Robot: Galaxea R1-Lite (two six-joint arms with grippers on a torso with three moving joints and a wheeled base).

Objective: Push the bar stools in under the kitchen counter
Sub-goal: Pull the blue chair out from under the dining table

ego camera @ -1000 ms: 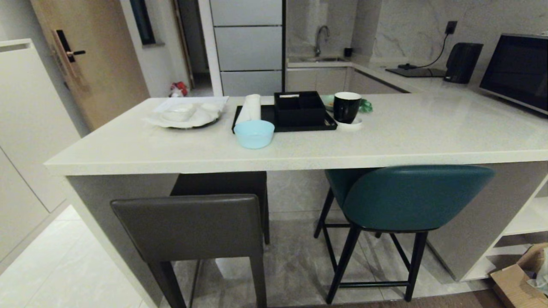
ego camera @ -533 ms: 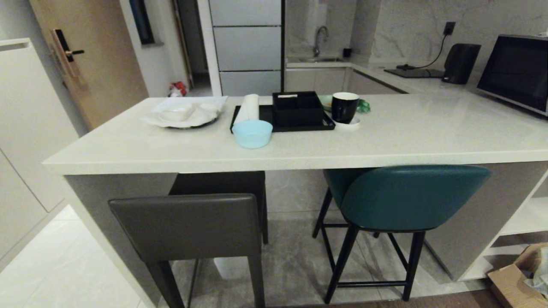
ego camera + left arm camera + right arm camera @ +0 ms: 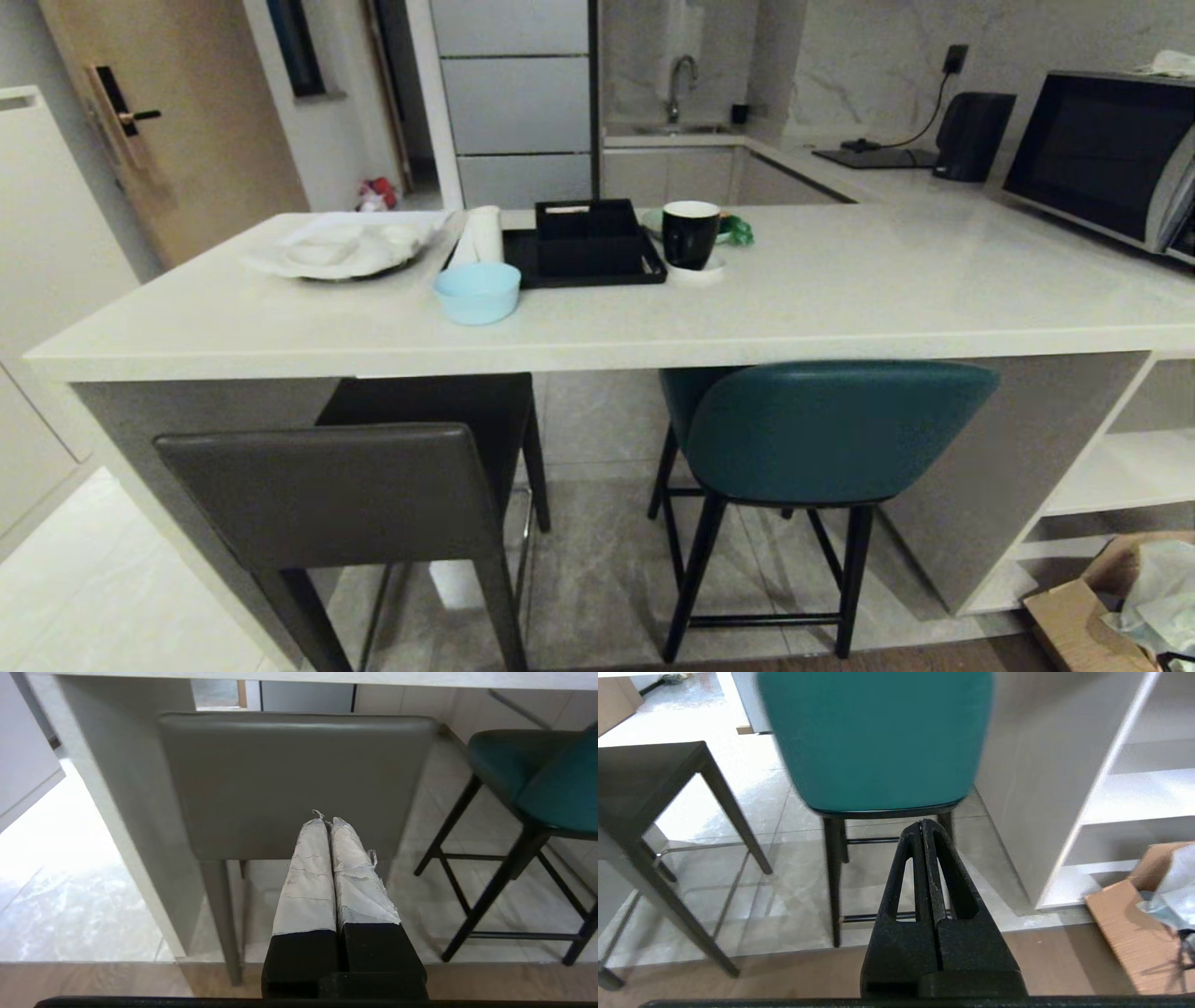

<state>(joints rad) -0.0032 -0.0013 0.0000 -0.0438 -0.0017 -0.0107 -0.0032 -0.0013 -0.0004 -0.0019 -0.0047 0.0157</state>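
**Two bar stools standing partly out from the kitchen counter, robot facing them with both grippers shut**

From the head camera, I am looking at a long pale stone kitchen counter stretching across the room. Below its front edge, two stools are standing on the tiled floor. The dark grey stool is sitting to the left, its square seat reaching under the countertop while its low rectangular back is jutting out towards the robot. The teal stool is standing to the right, its curved back also sticking out past the counter edge, its seat only partly tucked beneath. On the countertop a light blue bowl, a black tray, a black mug and a white plate are resting; a microwave is sitting at the far right. Neither arm is showing here.

From the left wrist camera, the left gripper is pointing at the grey stool's back, near it but apparently not touching. Its white-wrapped fingers are pressed together, holding nothing.

From the right wrist camera, the right gripper is aiming at the lower edge of the teal stool's back, near it, though whether it touches I cannot tell. Its black jaws are fully closed and empty. A cardboard box is lying on the floor beside open white shelves.

Judging by this, the pushing is not finished: both stools look as though they need to go further under.
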